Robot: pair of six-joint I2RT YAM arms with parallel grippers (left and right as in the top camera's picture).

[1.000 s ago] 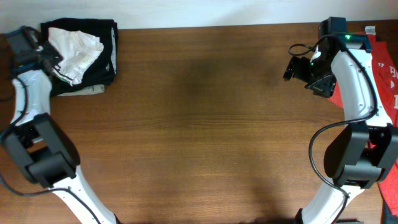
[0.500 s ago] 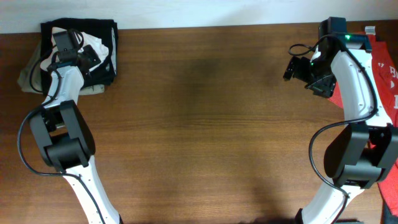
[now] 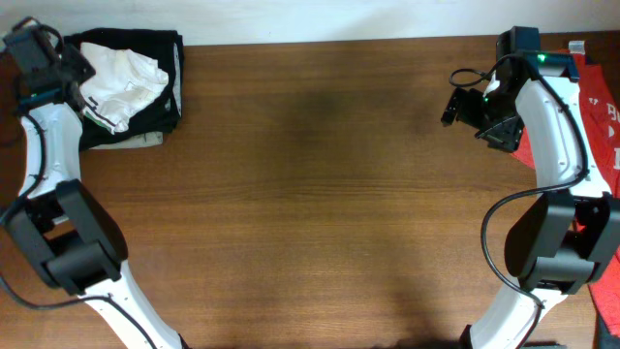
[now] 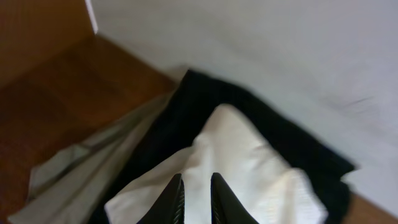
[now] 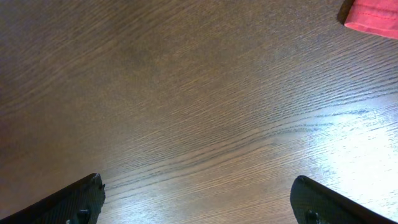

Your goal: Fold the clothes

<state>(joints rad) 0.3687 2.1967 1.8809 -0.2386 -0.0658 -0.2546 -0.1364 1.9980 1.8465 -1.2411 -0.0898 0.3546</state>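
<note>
The clothes, a crumpled white T-shirt, lie bunched on top of a black garment at the table's far left corner. My left gripper is at the shirt's left edge, well above the white fabric. Its fingers stand a narrow gap apart, and white cloth shows through the gap. My right gripper hangs wide open over bare wood at the far right, holding nothing.
A beige garment pokes out from under the black one. A red shirt lies at the right table edge behind the right arm. A white wall runs along the back edge of the brown table.
The left arm swung right over the pile half a second ago and is back at the left. Its jaws have parted slightly. The right arm has not moved.
</note>
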